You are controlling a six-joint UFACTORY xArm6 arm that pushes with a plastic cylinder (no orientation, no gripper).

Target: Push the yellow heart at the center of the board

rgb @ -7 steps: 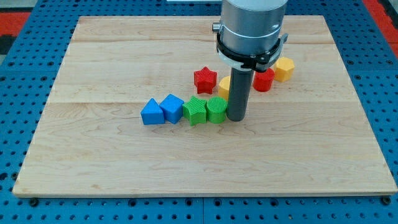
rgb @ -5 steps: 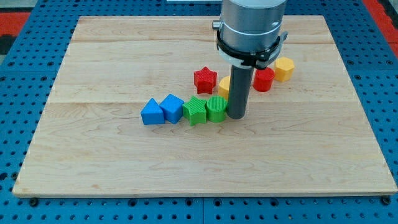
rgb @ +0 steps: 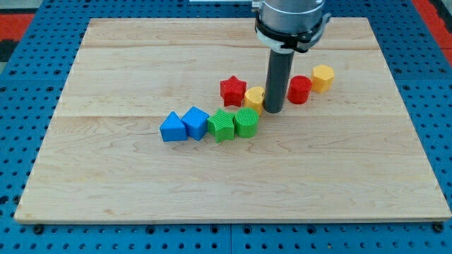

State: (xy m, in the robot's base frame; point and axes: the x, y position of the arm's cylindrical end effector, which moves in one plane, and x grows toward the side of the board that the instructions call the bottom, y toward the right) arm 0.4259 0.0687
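No readable text, labels, brands, numbers or signs anywhere in view

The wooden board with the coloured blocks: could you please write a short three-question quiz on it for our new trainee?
1. True or false: my tip stands directly to the view's right of the yellow heart.
2. Which block lies furthest toward the view's right? A) red star B) yellow hexagon C) red cylinder
3. Fill in: the row at the view's lower left runs two blue blocks, then two ____ blocks.

Key: 1 true; 2 B; 3 green.
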